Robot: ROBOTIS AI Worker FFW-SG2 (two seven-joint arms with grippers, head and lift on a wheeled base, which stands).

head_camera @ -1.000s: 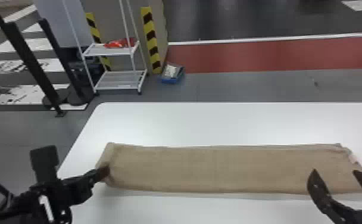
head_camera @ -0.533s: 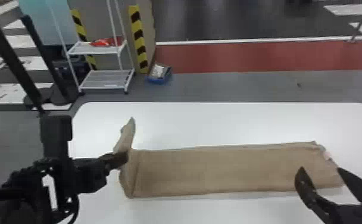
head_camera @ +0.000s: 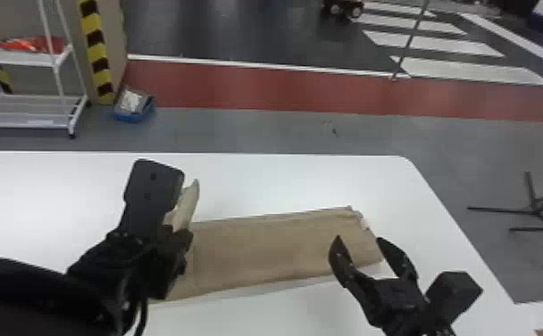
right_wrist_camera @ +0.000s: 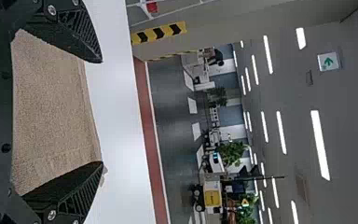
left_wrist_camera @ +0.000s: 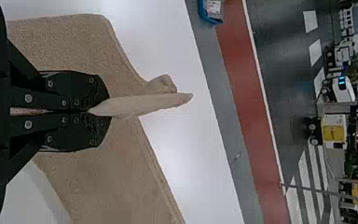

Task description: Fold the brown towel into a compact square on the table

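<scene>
A fold of the brown towel (left_wrist_camera: 112, 177) is pinched between the left gripper's (head_camera: 180, 234) fingers, its tip pointed to the far side. More towel is spread beneath, left and right. White table (left_wrist_camera: 186, 149) is seen beyond, with a blue box (left_wrist_camera: 210, 17) far left.

towel (head_camera: 275, 250): brown | table (head_camera: 284, 181): white | tape (head_camera: 96, 50): yellow-black stripes | floor band (head_camera: 261, 87): red

The brown, fine-textured cloth towel (head_camera: 261, 250) lies as a long flattened strip on the white counter (head_camera: 284, 178), running left to right at a slight slant, its right end farther from the robot. Near its left end the cloth is pinched in the left claw (head_camera: 176, 228), and a narrow, pointed flap sticks out beyond the grip. The right part lies flat, with a small pale patch at the end edge.
</scene>
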